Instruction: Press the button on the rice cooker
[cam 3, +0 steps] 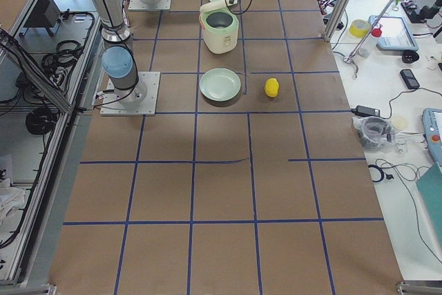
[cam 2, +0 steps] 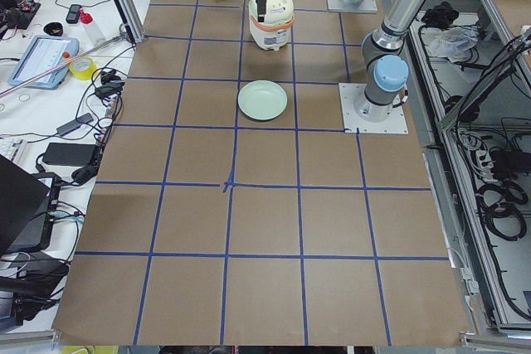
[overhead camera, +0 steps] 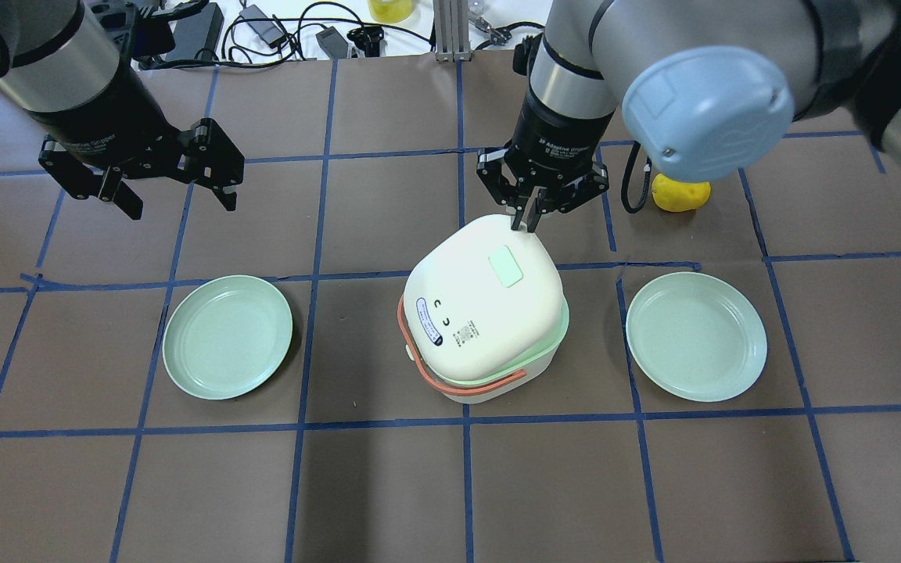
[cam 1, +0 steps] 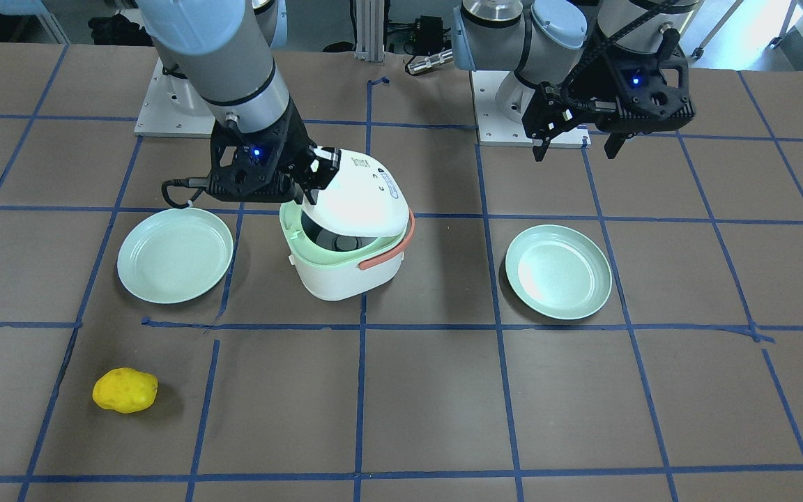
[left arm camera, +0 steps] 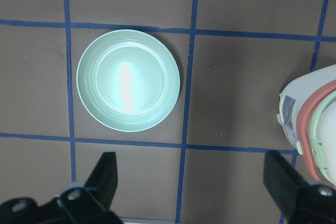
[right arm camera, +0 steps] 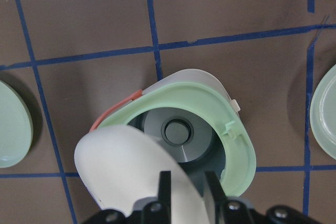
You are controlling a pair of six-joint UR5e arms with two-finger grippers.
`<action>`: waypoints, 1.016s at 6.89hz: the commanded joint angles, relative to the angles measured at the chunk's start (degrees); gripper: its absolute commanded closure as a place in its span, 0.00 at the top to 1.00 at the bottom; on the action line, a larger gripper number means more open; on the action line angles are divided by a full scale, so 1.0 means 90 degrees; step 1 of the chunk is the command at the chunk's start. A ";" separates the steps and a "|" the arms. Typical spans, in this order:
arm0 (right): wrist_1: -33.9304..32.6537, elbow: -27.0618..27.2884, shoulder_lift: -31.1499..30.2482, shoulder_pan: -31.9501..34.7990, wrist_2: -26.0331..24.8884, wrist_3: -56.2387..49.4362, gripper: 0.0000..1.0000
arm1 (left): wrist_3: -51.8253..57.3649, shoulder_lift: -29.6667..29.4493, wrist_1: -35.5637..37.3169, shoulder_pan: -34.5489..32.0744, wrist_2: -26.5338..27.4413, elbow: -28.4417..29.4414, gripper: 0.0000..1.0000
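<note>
The white rice cooker [cam 1: 342, 272] stands mid-table, with its coral handle [cam 1: 391, 254] lying down. Its lid [overhead camera: 482, 305] is tilted up, so the pale green rim [right arm camera: 231, 129] and the grey inner pot [right arm camera: 178, 132] show. A pale green square patch [overhead camera: 507, 266] sits on top of the lid. My right gripper [cam 1: 312, 188] is at the lid's raised edge, its fingers [right arm camera: 165, 182] close together on that edge. My left gripper [overhead camera: 181, 208] is open and empty, hovering above the table well off to the side. The cooker's side shows at the right edge of the left wrist view [left arm camera: 315, 124].
Two pale green plates flank the cooker, one on my left [overhead camera: 227, 336] and one on my right [overhead camera: 697, 336]. A yellow lump [cam 1: 125, 390] lies on the far right side of the table. Blue tape lines grid the brown tabletop [cam 1: 429, 390].
</note>
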 commanded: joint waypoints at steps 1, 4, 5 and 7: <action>0.0724 -0.1076 -0.0002 -0.0136 -0.0099 0.0039 1.00 | 0.0000 0.0000 0.0000 0.0000 0.0000 0.0000 1.00; 0.0735 -0.0885 0.0037 -0.0934 -0.0966 -0.2135 1.00 | 0.0000 0.0000 0.0000 0.0000 0.0000 0.0000 1.00; 0.0677 -0.0846 0.0008 -0.1209 -0.0998 -0.2362 1.00 | 0.0000 0.0000 0.0000 0.0000 0.0000 0.0000 1.00; 0.0734 -0.0738 -0.0002 -0.1581 -0.1037 -0.2501 1.00 | 0.0000 0.0000 0.0000 0.0000 0.0000 0.0000 1.00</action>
